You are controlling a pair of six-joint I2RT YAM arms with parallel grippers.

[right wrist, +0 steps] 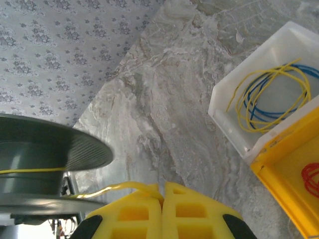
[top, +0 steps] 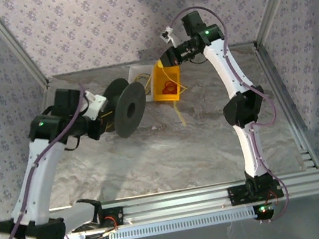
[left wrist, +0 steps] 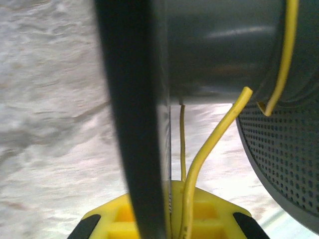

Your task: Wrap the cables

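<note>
Grey marbled bench (top: 154, 163) inside patterned walls. White left arm (top: 38, 164) reaches in from the left, white right arm (top: 233, 82) bends in from the right toward the bins at the back.

Dark grey plastic spool (top: 128, 109) sits off the left arm's end, flanges upright in the top view. Left wrist view gives what the top view can't: left jaws clenched on the edge of one spool (left wrist: 134, 124) flange, with the perforated face of the other flange at right.

Yellow open plastic bin (top: 158, 73) and white open plastic bin (top: 138, 71) stand touching, just beyond the spool.

Thin bright-yellow cord (top: 180, 115): the top view has a loose strand on the bench in front of the yellow bin. In the left wrist view the cord (left wrist: 209, 144) rises beside the flange, its free end at the hub. Right wrist view: right jaws closed, pinching the cord (right wrist: 119, 187), which leads left to the spool (right wrist: 45, 149) and runs round the hub.

That view also looks into the white bin (right wrist: 224, 114), showing coiled yellow and blue wires (right wrist: 247, 119), and the yellow bin (right wrist: 269, 174) with a red wire loop (right wrist: 310, 177).
</note>
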